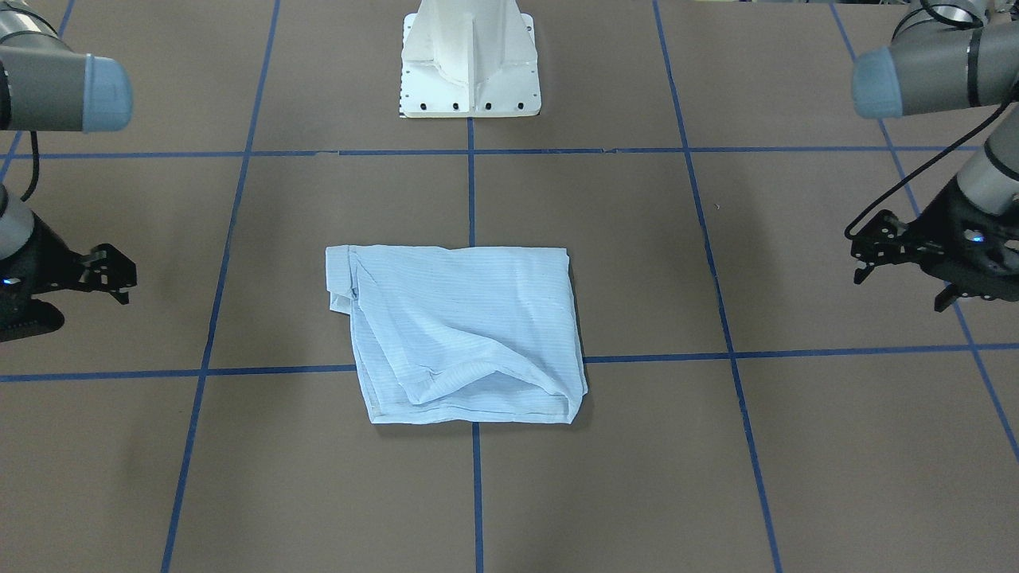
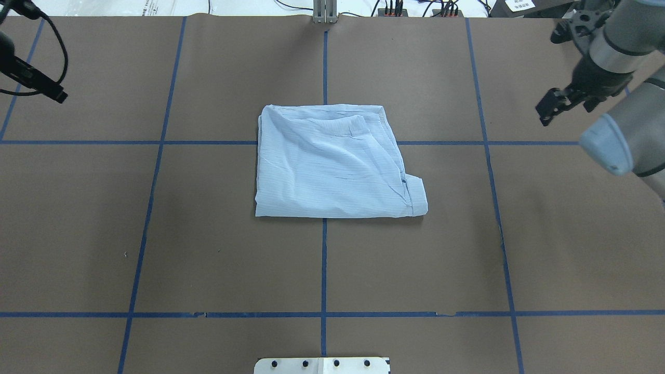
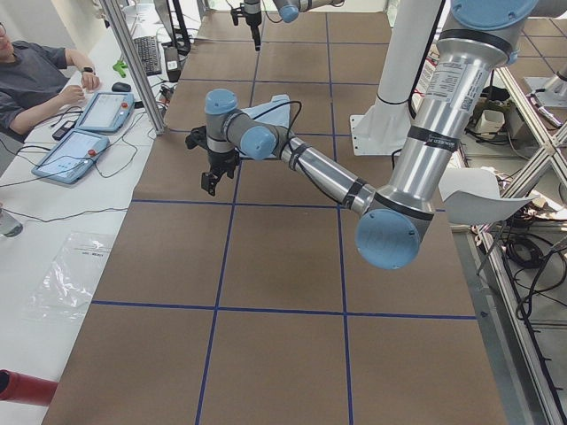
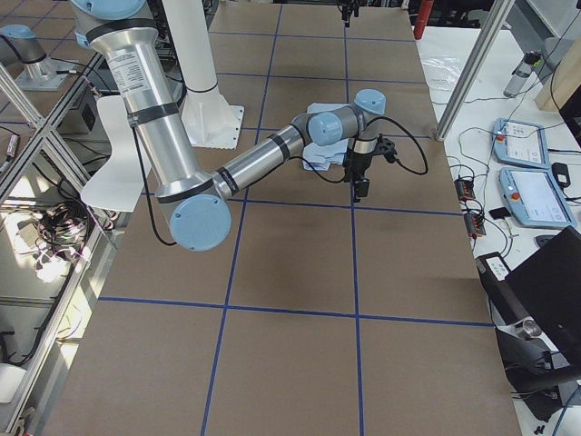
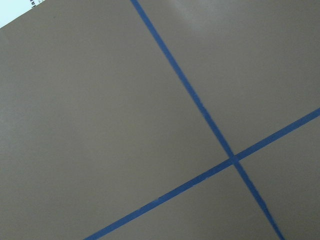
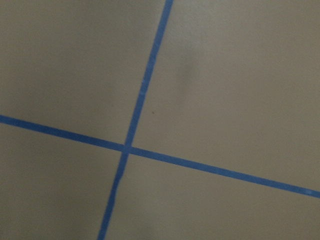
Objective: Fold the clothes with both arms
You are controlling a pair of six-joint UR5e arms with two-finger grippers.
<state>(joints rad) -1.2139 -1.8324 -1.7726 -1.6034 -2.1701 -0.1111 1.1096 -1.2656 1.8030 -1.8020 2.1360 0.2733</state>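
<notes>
The clothes are one light blue striped shirt (image 1: pixel 462 334) (image 2: pixel 332 166), folded into a rough rectangle and lying flat in the middle of the table. One cuff or collar edge sticks out at its corner (image 2: pixel 415 195). Both arms stand wide of it, well off the fabric. My left gripper (image 1: pixel 899 290) (image 2: pixel 54 94) hovers far to the shirt's left, open and holding nothing. On the opposite side, my right gripper (image 1: pixel 80 310) (image 2: pixel 563 111) hangs open and holds nothing as well. The two wrist views show mostly brown table and blue tape lines.
The white pedestal base (image 1: pixel 470 64) (image 2: pixel 322 365) sits at the robot's edge of the table. Blue tape lines (image 2: pixel 324 259) grid the brown surface. A seated person (image 3: pixel 35 75) and teach pendants (image 3: pixel 102 111) (image 4: pixel 526 195) are on the side bench.
</notes>
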